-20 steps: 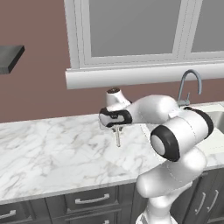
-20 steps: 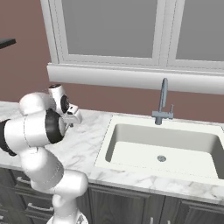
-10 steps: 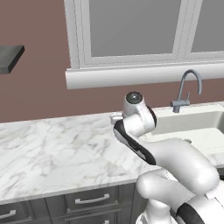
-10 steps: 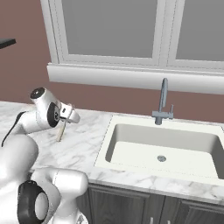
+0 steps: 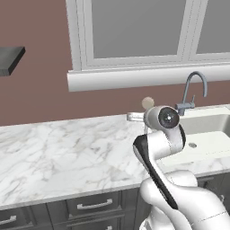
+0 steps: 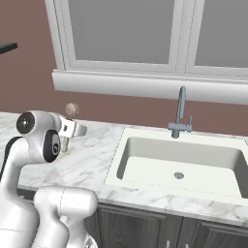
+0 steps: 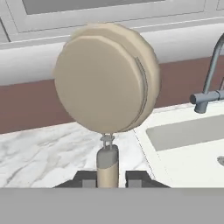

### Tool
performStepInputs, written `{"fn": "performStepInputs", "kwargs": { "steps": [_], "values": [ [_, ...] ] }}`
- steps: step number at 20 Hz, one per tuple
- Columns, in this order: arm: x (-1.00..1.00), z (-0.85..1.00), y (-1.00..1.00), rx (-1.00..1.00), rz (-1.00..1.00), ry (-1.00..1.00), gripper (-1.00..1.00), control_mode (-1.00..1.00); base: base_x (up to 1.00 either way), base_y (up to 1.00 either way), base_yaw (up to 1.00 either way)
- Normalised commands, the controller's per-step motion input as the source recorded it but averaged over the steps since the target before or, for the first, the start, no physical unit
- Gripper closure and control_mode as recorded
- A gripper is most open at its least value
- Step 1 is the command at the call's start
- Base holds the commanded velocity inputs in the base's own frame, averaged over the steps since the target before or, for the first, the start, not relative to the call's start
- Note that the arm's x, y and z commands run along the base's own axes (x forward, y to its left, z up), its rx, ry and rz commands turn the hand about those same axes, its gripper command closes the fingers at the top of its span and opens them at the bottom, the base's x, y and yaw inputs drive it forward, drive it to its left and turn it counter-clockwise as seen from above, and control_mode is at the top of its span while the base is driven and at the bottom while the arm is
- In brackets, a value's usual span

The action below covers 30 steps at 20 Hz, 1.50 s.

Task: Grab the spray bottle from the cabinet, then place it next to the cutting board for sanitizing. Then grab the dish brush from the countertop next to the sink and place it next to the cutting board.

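My gripper [image 7: 107, 179] is shut on the thin handle of the dish brush [image 7: 107, 83], whose cream-beige disc head stands up in front of the hand camera. From the base views the brush head [image 5: 147, 103] [image 6: 72, 108] sticks up just above the hand, over the white marble countertop [image 5: 67, 148] [image 6: 97, 150] left of the sink [image 5: 211, 134] [image 6: 179, 160]. The gripper [image 5: 143, 119] [image 6: 68, 131] is partly hidden behind the arm's own joint. The spray bottle, the cutting board and the cabinet are out of view.
A chrome gooseneck faucet [image 5: 193, 90] [image 6: 180, 111] [image 7: 210, 83] stands behind the sink. The window sill [image 5: 148, 76] juts out over the back of the counter. The end of a dark grey slab [image 5: 9, 60] hangs at the far left. Drawer fronts [image 5: 90, 206] run below.
The arm has swung right toward the sink and folded in close to the base. The brush has turned from lying level to standing head-up, still held.
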Motion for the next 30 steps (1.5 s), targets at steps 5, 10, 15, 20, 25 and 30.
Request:
{"fn": "performStepInputs", "kwargs": {
  "steps": [5,10,15,20,25,30],
  "values": [
    [-0.46,1.00,-0.30,0.10,0.00,-0.22,1.00,-1.00,0.00,0.00,0.00],
    [-0.47,0.87,-0.37,0.05,0.00,-0.09,1.00,-1.00,0.00,0.00,0.00],
    [-0.57,0.62,-0.14,-0.01,-0.01,-0.02,1.00,-1.00,0.00,0.00,0.00],
    [-0.80,0.14,0.00,-0.05,-0.01,-0.25,1.00,-1.00,0.00,0.00,0.00],
    [-0.83,0.00,0.00,-0.02,0.00,-0.24,1.00,-1.00,0.00,0.00,0.00],
    [-0.34,-0.02,0.00,-0.01,0.00,-0.05,1.00,1.00,-0.44,-0.07,0.00]
  ]
}}
